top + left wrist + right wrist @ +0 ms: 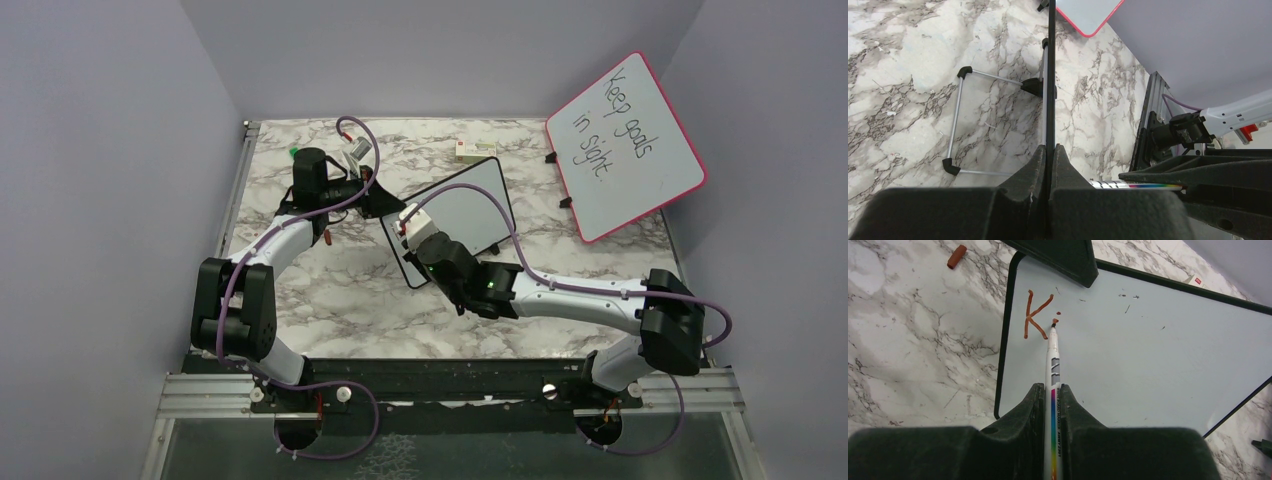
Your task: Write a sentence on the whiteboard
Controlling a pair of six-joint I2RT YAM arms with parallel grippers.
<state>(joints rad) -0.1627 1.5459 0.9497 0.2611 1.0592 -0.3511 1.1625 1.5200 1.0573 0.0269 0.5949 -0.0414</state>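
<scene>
My right hand [1052, 392] was clamped on a white marker [1052, 357] with a rainbow stripe. Its barrel ran out between my fingers and its red-brown tip touched the whiteboard [1148, 355]. Of the sentence [1036, 315] there was only a red-brown "K" near the board's corner, with a dot and a short stroke just beside it at the marker's tip. The rest of the surface was bare apart from a few dark specks. My left hand [1049, 152] was closed on the whiteboard's thin black edge, gripping it from the side away from my right hand. From that hand a wire stand [955, 120] with black corner pieces showed behind the board, on the marble table [908, 340]. The whiteboard stood at the middle of the table, between my two hands. A red-brown cap [956, 256] lay on the marble a little past the board's corner. Farther back a small white box [474, 150] sat near the table's rear edge. At the back right leaned a pink-framed board [625, 145] reading "Keep goals in sight".
</scene>
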